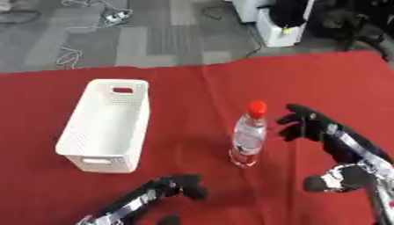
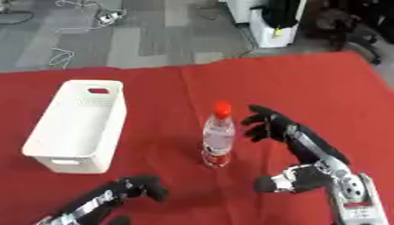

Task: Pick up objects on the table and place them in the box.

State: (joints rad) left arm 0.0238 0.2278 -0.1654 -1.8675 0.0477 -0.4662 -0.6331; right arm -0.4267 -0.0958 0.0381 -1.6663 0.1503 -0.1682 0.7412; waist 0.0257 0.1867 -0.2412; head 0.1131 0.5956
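A clear plastic water bottle [image 1: 249, 138] with a red cap stands upright in the middle of the red table. To its left sits a white perforated box [image 1: 107, 123], with nothing showing inside. My right hand [image 1: 306, 123] is open just to the right of the bottle, fingers spread toward it and a small gap between them. My left hand [image 1: 184, 184] hovers near the bottom edge, below the box and bottle, fingers curled with nothing in them.
A red cloth [image 1: 308, 79] covers the table. Beyond its far edge lie grey carpet with cables [image 1: 107, 17] and a white unit [image 1: 277, 26].
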